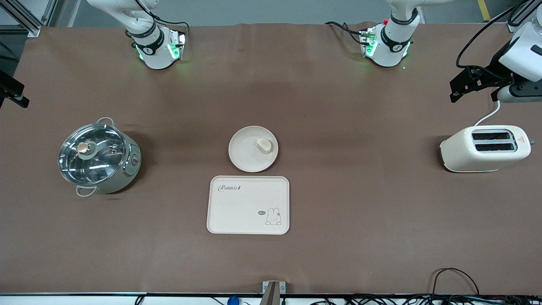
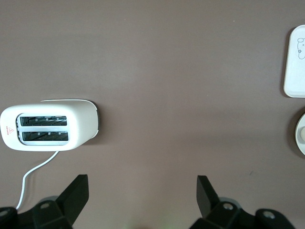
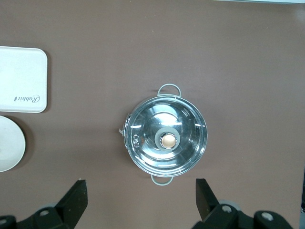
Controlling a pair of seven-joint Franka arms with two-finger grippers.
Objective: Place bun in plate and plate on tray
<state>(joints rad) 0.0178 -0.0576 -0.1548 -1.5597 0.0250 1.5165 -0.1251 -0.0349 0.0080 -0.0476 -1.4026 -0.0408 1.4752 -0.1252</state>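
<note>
You are looking at a wide brown bench [image 1: 338,127] with a pot [image 1: 98,156] toward the right arm's end and a toaster [image 1: 485,148] toward the left arm's end. The bun [image 1: 264,145] already sits in the plate [image 1: 243,156], near its rim. The plate lies on the bench just beside the tray [image 1: 247,205], farther from the front camera than the tray.

The left tool [image 2: 140,193] hangs wide open over the bench near the toaster. The right tool [image 3: 138,193] hangs wide open over the pot. Both arms wait.

Watch out when you lift the plate. Its rim is thin and low, so a tool may slip off. If you tip the plate, the bun may roll out.

The plate is round, pale and plain. The bun is a small cream lump. The tray is bigger, with a little rabbit on it.
</note>
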